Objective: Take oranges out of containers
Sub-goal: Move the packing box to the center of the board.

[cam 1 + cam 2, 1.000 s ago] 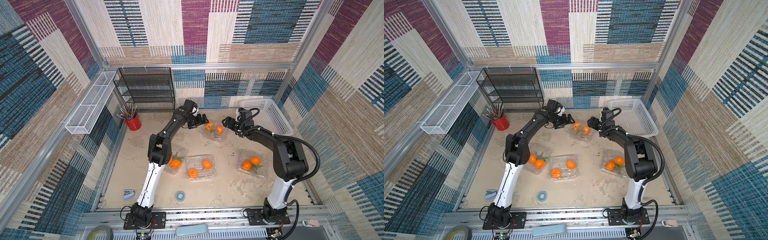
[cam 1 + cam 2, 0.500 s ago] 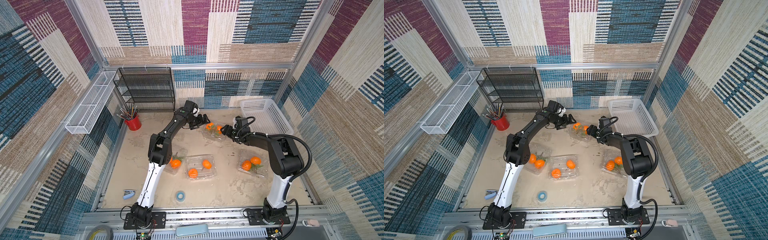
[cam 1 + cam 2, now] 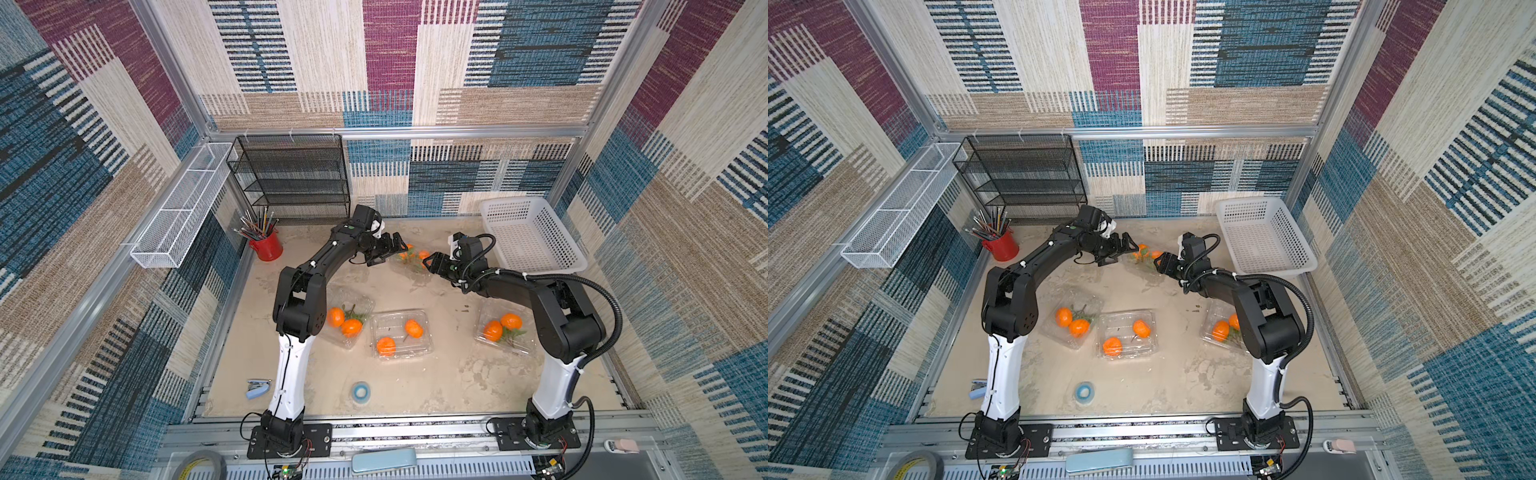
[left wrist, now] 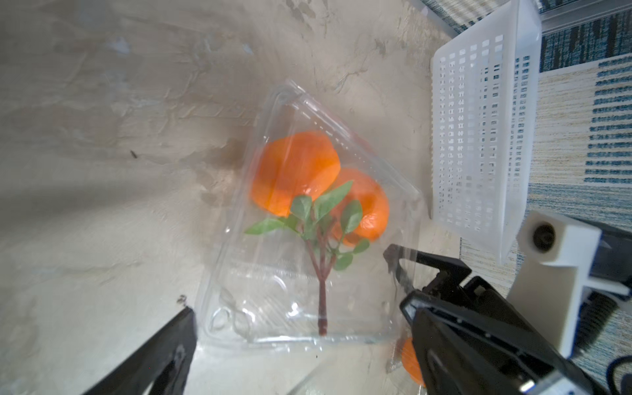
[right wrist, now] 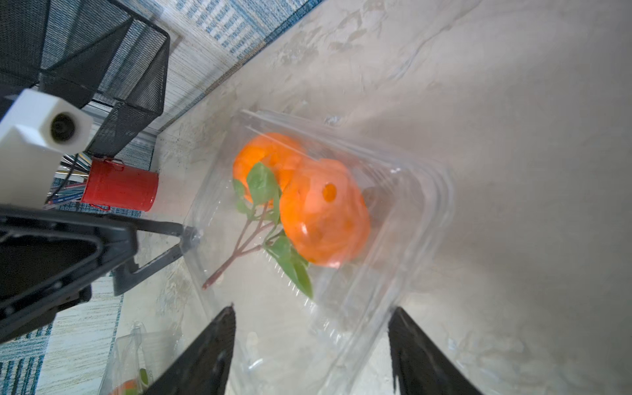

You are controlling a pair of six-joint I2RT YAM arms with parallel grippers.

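The far clear container (image 3: 411,262) (image 4: 307,260) (image 5: 393,212) lies shut with two leafy oranges (image 4: 294,171) (image 5: 325,212) inside. My left gripper (image 3: 388,251) (image 4: 297,328) is open at its left end, the box's edge between the wide fingers. From the right, my right gripper (image 3: 431,261) (image 5: 311,325) is open with the box's near corner between its fingers (image 5: 208,352). One of the left gripper's fingertips (image 5: 188,236) touches the box's wall. Three more containers (image 3: 347,322) (image 3: 401,334) (image 3: 503,328) near the front each hold two oranges (image 3: 351,327) (image 3: 414,327) (image 3: 493,330).
A white perforated basket (image 3: 532,241) stands just behind the right arm. At the back left are a red cup of pencils (image 3: 267,245), a black mesh rack (image 3: 291,178) and a white wire trough (image 3: 183,208). A blue tape roll (image 3: 360,390) and a stapler (image 3: 257,387) lie near the front.
My right gripper has come down and leftward onto the far container's right end, and its jaws have narrowed a little. The left arm has moved a little to the left.
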